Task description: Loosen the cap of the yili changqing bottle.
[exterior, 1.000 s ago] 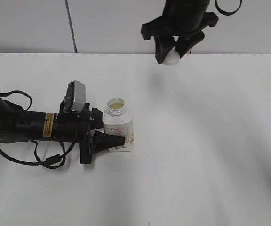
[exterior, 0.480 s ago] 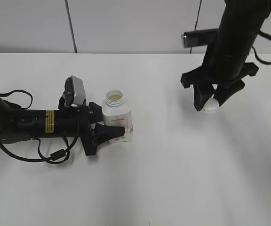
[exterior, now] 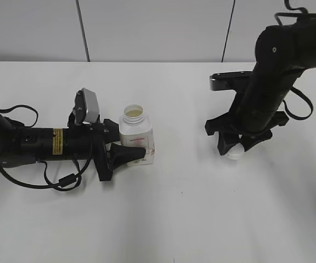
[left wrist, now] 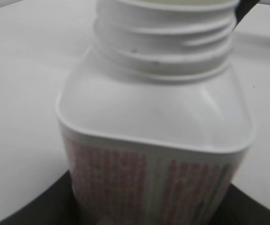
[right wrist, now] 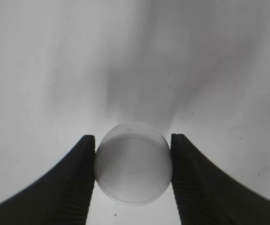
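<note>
The bottle (exterior: 137, 141) stands upright on the white desk (exterior: 174, 219), left of the middle, with its threaded neck bare and its mouth open to the air. The left arm lies low along the desk from the left edge, and the left end effector (exterior: 126, 149) is clamped on the bottle's lower body, one dark finger (exterior: 126, 156) crossing the front face just below the pink-red print. In the left wrist view the bottle (left wrist: 156, 140) fills the picture: sloped shoulders, ridged neck, red text panels blurred by closeness, and dark finger surfaces at the bottom corners on either side. The cap (exterior: 235, 151) is off the bottle and well apart from it, on the right half of the desk, gripped by the right end effector (exterior: 236, 149), which points down from the bent right arm. In the right wrist view the cap (right wrist: 133, 168) sits between two ribbed black fingers (right wrist: 78, 183) that press its rim from both sides. Whether the cap touches the desk or hangs just above it cannot be told.
</note>
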Controlling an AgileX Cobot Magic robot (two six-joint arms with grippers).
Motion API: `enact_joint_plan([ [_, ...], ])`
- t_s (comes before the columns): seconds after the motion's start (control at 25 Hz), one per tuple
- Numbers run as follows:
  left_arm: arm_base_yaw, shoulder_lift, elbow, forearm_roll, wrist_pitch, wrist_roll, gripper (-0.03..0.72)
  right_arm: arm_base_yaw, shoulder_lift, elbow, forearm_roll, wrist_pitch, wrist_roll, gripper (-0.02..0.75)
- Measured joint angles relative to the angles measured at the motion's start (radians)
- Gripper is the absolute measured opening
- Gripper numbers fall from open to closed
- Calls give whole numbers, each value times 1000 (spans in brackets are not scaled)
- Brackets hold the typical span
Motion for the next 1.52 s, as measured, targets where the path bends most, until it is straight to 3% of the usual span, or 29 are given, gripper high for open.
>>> enact_joint_plan([
  [0.68,1,4,0,73,-21,3,384,0,74,2,3,-129,6,389],
  [0.84,1,4,0,74,-21,3,388,0,74,2,8,-129,6,505],
  [0.96,1,4,0,75,-19,3,447,0,74,2,11,-124,-20,573],
  [1.16,7,4,0,98,-13,3,566,0,70,2,11,-98,-31,585],
  [1.52,100,-46,0,247,-3,-60,585,15,-40,2,15,-72,-52,585],
])
